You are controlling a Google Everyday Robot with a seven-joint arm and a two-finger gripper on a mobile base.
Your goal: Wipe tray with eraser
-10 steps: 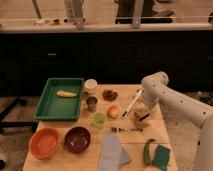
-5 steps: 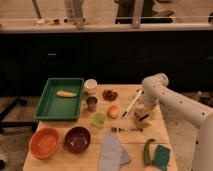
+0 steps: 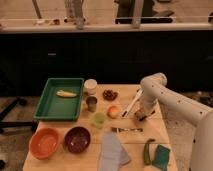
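The green tray (image 3: 50, 107) stands at the left of the wooden table, with a small yellow item (image 3: 65, 93) lying in its far part. My gripper (image 3: 141, 115) is at the right side of the table, far from the tray, lowered onto a small tan block that looks like the eraser (image 3: 138, 118). The white arm (image 3: 165, 95) comes in from the right and bends down to it. The gripper hides part of the block.
A long white-handled brush (image 3: 131, 104) lies just left of the gripper. Between it and the tray stand a peach-coloured fruit (image 3: 114, 111), green cup (image 3: 99, 119), metal cup (image 3: 92, 103) and white cup (image 3: 90, 86). At the front are an orange bowl (image 3: 44, 142), purple bowl (image 3: 77, 139), grey cloth (image 3: 112, 150) and teal sponge (image 3: 161, 156).
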